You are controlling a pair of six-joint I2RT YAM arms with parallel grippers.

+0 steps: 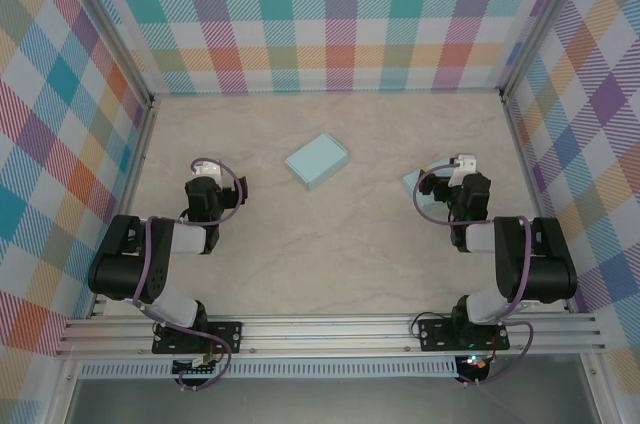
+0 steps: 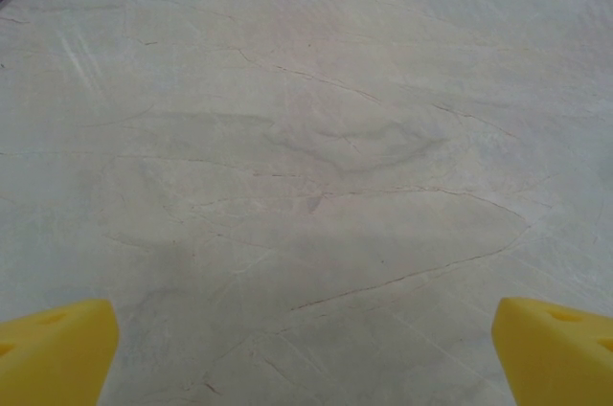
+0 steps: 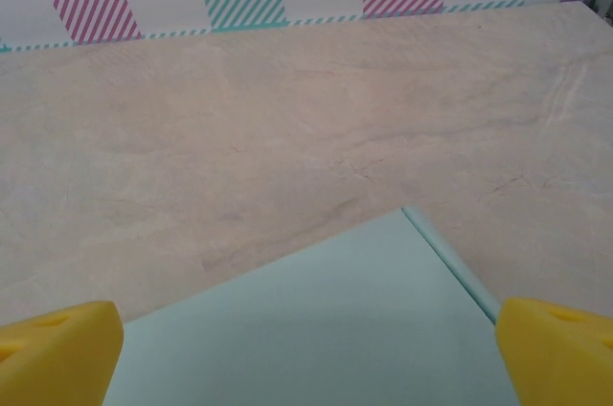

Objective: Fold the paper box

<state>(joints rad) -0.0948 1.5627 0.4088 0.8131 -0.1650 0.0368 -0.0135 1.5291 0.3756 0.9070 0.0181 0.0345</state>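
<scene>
Paper box [image 1: 316, 161] sits on the table [image 1: 330, 254], out ahead of both sets of jaws and btw them, well apart from each. It's pale mint & looks closed up, w/ one side wall showing.

A 2nd mint paper piece [image 3: 316, 315] lies right under the R gripper [image 3: 306, 360]. Its corner pokes out ahead of the jaws, and a thin lip runs along its right edge. Can't tell if it's a lid or another part of the box.

L gripper [image 2: 306, 358]: jaws wide apart, holding nothing, only bare table ahead of them. R gripper: jaws wide apart too, one yellow fingertip [image 3: 57, 353] on each side above the mint piece, not pinching it. Can't tell if the tips touch the paper.

What could go wrong, I think:
- Paper is thin & light. If the R jaws push down and slide, the piece may skid on the smooth table instead of lifting.
- A hard pinch could crush or crease it in the wrong spot, so the fold comes out crooked.
- L jaws are far from any paper. W/ no 2nd hold, the piece could spin when the R side pulls.
- Grabbing just the corner ahead of the jaws could bend or tear it.
</scene>
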